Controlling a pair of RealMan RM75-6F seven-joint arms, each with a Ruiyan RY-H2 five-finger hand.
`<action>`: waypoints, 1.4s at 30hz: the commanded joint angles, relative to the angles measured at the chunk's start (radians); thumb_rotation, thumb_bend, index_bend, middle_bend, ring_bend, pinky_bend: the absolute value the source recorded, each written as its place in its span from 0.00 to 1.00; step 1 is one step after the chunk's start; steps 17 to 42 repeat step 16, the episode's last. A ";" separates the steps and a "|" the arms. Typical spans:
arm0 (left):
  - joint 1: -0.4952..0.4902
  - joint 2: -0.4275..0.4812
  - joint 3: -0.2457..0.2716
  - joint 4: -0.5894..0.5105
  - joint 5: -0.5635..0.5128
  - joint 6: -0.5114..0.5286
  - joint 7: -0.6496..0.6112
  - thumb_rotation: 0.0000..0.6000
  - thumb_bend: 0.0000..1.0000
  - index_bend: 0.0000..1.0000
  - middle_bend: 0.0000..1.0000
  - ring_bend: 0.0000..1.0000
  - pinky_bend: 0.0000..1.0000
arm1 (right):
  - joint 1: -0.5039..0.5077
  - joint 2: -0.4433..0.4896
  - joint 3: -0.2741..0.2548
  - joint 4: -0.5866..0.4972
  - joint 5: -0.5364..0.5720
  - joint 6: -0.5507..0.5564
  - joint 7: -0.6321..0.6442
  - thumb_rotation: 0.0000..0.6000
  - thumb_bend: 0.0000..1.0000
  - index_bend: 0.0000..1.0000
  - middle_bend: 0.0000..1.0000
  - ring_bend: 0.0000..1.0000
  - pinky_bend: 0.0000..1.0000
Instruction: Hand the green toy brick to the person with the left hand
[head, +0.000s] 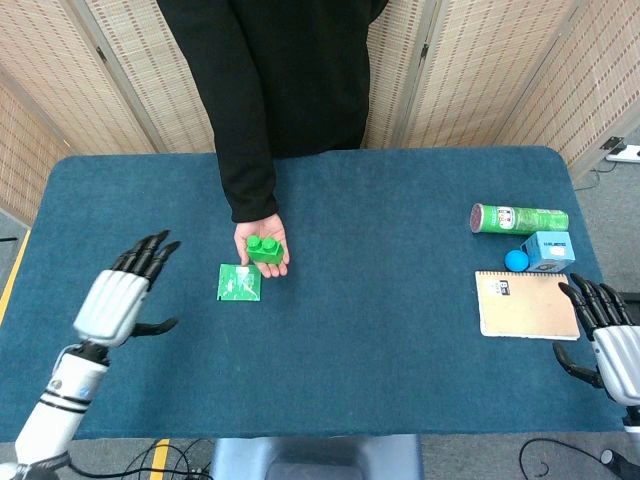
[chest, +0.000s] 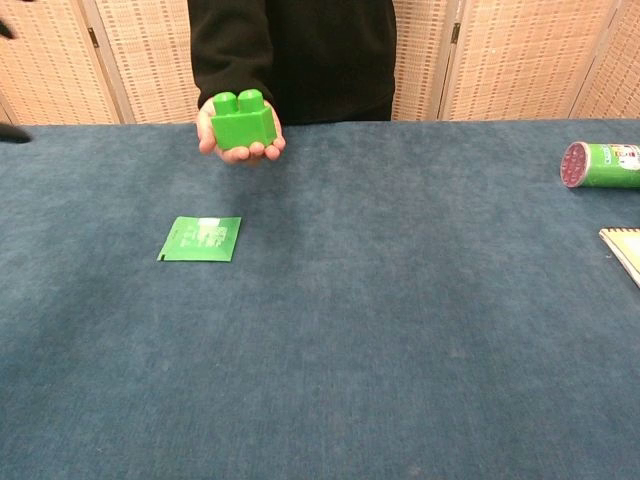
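The green toy brick (head: 264, 248) (chest: 241, 118) rests on the person's upturned palm (head: 261, 250) (chest: 240, 140) above the table's middle left. My left hand (head: 122, 295) is well to the left of it, near the table's front left, fingers spread and holding nothing. In the chest view only dark fingertips (chest: 10, 30) of that hand show at the far left edge. My right hand (head: 606, 335) hovers at the front right corner with fingers apart and empty.
A flat green sachet (head: 239, 282) (chest: 201, 238) lies on the blue tablecloth just in front of the person's hand. At the right are a green can (head: 519, 218) (chest: 601, 164) on its side, a blue ball (head: 515, 261), a blue box (head: 549, 251) and a notebook (head: 526, 304).
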 joint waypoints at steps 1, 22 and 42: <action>0.329 -0.111 0.193 0.300 0.260 0.349 -0.182 1.00 0.17 0.00 0.00 0.00 0.21 | 0.004 -0.014 0.007 -0.006 0.006 -0.002 -0.032 1.00 0.32 0.00 0.00 0.00 0.00; 0.482 -0.275 0.168 0.729 0.287 0.430 -0.558 1.00 0.17 0.00 0.00 0.00 0.21 | 0.044 -0.066 0.007 -0.036 0.053 -0.099 -0.177 1.00 0.32 0.00 0.00 0.00 0.00; 0.482 -0.275 0.168 0.729 0.287 0.430 -0.558 1.00 0.17 0.00 0.00 0.00 0.21 | 0.044 -0.066 0.007 -0.036 0.053 -0.099 -0.177 1.00 0.32 0.00 0.00 0.00 0.00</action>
